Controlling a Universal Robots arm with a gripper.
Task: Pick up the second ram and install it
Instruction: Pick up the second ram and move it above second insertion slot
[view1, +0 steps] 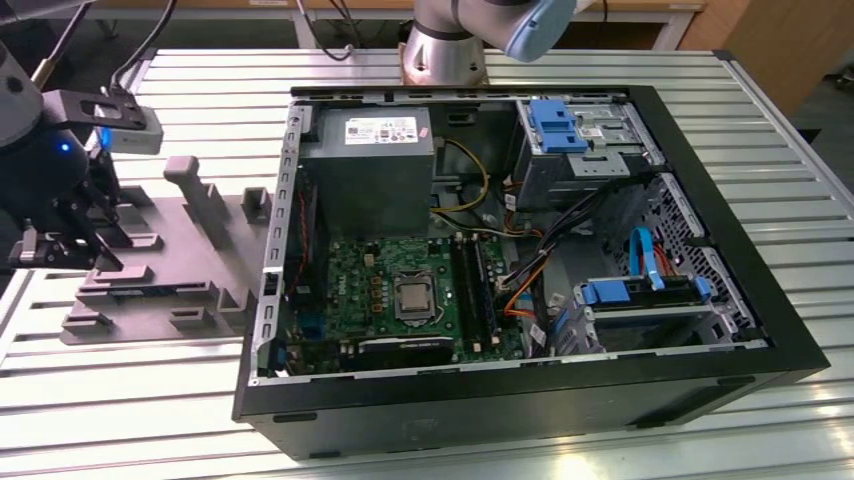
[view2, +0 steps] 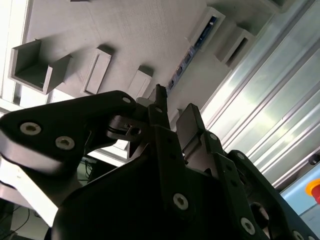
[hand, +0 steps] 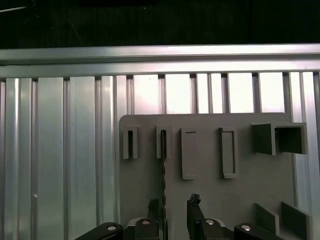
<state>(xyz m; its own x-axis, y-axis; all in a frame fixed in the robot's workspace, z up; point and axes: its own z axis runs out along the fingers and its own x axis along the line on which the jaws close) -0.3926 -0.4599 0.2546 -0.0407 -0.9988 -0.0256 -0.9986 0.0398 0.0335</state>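
While the slatted aluminium table (view1: 134, 420) carries everything, the largest thing on it is the open black computer case (view1: 534, 410), lying on its side toward the exterior view's right. Inside it sit a grey power supply (view1: 374, 150) at the far end, a green motherboard (view1: 360, 285) nearer, long black memory slots (view1: 474, 285) just beside the processor socket (view1: 411, 297), and blue drive caddies (view1: 558, 125) further to the right. Just beside the case, on the exterior view's left, lies the grey moulded tray (view1: 167, 235) with its raised blocks. The arm's base (view1: 447, 55) stands at the far side of the table behind the case, and the wrist hangs over the left part of the tray. The gripper (hand: 174, 204) is poised over the tray with its jaws parted, a clear gap between them and nothing clamped. The second ram (hand: 163, 167) (view2: 191, 51) is not lifted; in both wrist views it stands on its long edge in the tray as a thin dark strip; its far end sits in a slotted block, and its near end reaches toward the gripper. In the first wrist view the strip runs into the gap between the fingers (hand: 195, 209), nearer one than the other; whether the closer one touches it I cannot tell.
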